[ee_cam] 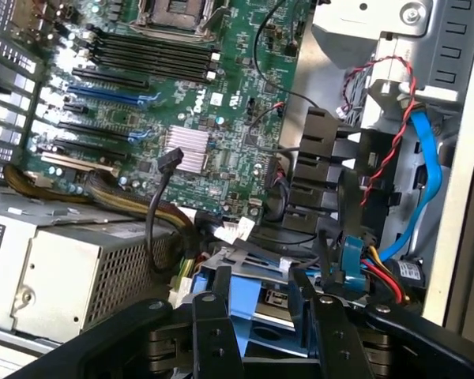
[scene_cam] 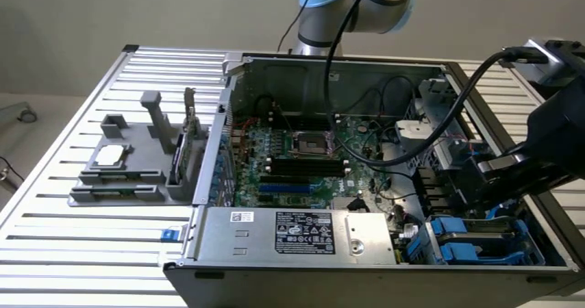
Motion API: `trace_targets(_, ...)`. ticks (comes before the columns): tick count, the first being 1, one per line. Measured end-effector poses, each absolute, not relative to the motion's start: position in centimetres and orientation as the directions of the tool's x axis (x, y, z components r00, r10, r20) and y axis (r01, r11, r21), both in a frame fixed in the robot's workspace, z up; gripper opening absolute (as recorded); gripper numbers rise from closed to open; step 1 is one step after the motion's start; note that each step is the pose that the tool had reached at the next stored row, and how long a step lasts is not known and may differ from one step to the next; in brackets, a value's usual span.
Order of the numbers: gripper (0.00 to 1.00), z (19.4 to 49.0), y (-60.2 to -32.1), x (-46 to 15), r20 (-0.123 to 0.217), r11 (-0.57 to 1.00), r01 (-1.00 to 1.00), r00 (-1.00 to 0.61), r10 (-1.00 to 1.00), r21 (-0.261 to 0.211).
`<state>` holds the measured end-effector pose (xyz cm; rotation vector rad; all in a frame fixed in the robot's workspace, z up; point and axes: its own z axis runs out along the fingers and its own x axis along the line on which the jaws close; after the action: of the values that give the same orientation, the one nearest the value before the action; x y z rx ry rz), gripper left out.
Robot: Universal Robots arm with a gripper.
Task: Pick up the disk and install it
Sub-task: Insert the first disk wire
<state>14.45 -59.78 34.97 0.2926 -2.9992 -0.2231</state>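
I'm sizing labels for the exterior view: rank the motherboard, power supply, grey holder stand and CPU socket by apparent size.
1. Motherboard
2. Power supply and grey holder stand: look alike; the supply is nearer the camera, so unranked
3. CPU socket

Plain grey wall (scene_cam: 137, 7), slatted aluminium table (scene_cam: 73, 253), pale floor (scene_cam: 18, 144) beyond its edge

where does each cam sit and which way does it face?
Exterior view: off the arm, above the open computer case, looking down into it; the arm shows behind it and at the exterior view's right.
Wrist view: on the wrist, looking past the fingers into the case.
Both show the motherboard and power supply.
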Motion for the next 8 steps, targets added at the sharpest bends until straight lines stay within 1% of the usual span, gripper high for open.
trace_targets(8, 0.42, 35.30, -59.78, 14.56, 0.074, 0.977, -0.147, -0.984, -0.159, 0.152)
